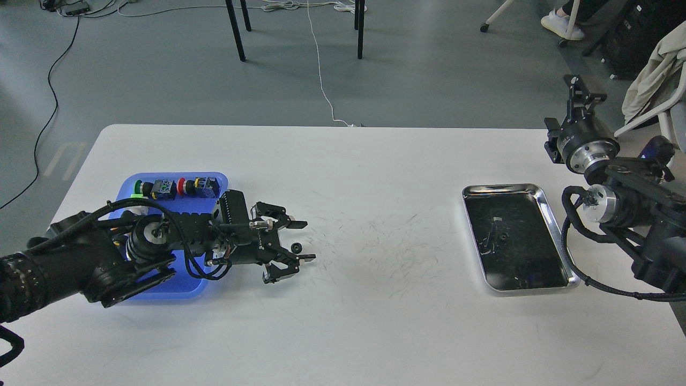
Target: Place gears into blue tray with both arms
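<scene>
One small black gear (295,247) lies on the white table, between the two spread fingers of my left gripper (301,241), which is open and reaches rightward out of the blue tray (221,179). My left arm covers most of that tray. A second gear (502,236) sits inside the silver tray (557,231) on the right. My right gripper (581,89) is held high past the table's far right corner, well above and behind the silver tray. It is small and dark, but its two fingers can be seen spread open.
A row of coloured push-button switches (177,187) lines the blue tray's far edge. Scuff marks (396,246) cover the table's middle. Chair legs and cables stand on the floor beyond the table.
</scene>
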`<state>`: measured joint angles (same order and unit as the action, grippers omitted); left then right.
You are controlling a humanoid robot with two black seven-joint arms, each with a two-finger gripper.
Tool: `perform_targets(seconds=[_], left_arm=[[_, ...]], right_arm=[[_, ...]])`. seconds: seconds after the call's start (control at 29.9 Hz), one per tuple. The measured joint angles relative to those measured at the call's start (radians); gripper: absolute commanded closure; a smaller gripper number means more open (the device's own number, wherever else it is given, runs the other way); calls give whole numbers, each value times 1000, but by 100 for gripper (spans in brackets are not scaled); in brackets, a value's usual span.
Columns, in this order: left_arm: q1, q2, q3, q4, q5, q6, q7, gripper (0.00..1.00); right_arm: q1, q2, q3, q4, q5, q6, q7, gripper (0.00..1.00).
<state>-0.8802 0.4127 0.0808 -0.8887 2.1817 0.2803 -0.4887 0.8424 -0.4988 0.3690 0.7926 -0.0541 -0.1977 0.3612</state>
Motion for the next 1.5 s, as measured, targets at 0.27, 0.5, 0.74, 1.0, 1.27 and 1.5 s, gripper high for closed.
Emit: perform_targets(seconds=[0.27, 0.5, 0.74, 1.0, 1.27, 1.5], left_arm=[[3, -25, 29, 42, 0, 11, 0, 40], [8, -37, 33, 73, 0, 14, 0, 48], [8, -37, 34, 90, 0, 18, 0, 48], [11, -29, 50, 95, 0, 34, 1, 48], [11, -26, 71, 95, 0, 49, 1, 49], [14, -23, 73, 95, 0, 51, 1, 51]], right_arm=[[0, 0, 11, 0, 0, 0, 1, 5], [-2, -2, 11, 0, 0, 0, 1, 5], [-3, -3, 11, 0, -1, 2, 2, 5], [-3, 0, 10, 1, -1, 4, 2, 5], [-3, -1, 10, 0, -1, 6, 2, 5], [-6, -1, 9, 0, -1, 4, 5, 5]])
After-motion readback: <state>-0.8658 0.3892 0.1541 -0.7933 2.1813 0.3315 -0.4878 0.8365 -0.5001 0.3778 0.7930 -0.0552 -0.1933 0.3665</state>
